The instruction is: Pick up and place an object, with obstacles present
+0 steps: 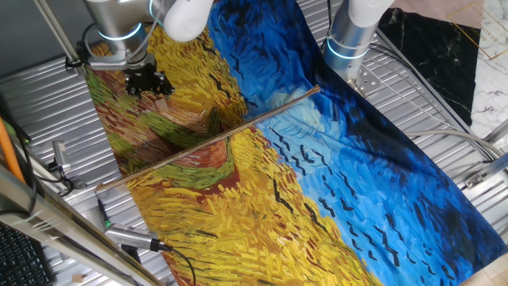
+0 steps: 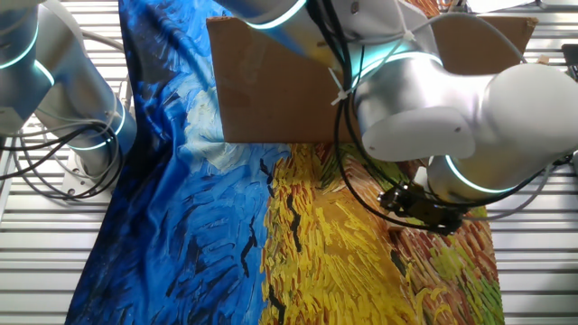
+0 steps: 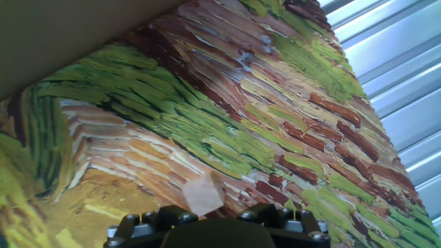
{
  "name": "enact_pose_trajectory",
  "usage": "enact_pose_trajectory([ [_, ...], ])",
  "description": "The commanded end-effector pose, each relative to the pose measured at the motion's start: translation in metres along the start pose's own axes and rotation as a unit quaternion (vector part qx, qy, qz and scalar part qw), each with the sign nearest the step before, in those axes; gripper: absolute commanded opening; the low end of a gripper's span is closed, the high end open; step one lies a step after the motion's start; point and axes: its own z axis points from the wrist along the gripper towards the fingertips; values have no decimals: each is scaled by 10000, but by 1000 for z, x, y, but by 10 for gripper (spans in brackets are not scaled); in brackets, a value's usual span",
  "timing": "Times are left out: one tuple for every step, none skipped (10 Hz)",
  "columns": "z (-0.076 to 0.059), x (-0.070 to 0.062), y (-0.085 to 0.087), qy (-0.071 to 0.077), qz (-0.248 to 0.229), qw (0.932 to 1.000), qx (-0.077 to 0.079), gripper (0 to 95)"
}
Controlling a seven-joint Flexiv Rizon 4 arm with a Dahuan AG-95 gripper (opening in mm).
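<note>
cube (image 3: 203, 193), lying on the painted cloth (image 3: 227, 124) just ahead of the gripper (image 3: 215, 222), is judged not yet grasped, pick and placement remaining; finger spread cannot be told.

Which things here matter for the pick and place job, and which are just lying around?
For the job: small tan cube; cardboard panel, the obstacle; gripper.
Lying about: painted cloth; second arm; keyboard.

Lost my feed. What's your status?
Claw low over cloth, nothing seen held. Cube just ahead, on cloth. Cardboard panel stands apart, across cloth.
</note>
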Motion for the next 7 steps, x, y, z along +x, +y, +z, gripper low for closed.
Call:
enact_pose_trajectory([
  [0, 0, 2, -21, 20, 10000, 9, 760],
  [0, 0, 2, -44, 38, 10000, 15, 760],
  [0, 0, 2, -70, 96, 9999, 0, 760],
  [0, 0, 2, -39, 105, 9999, 10, 760],
  [0, 0, 2, -22, 122, 9999, 13, 760],
  [0, 0, 2, -18, 137, 9999, 7, 760],
  [0, 0, 2, 6, 153, 9999, -7, 760],
])
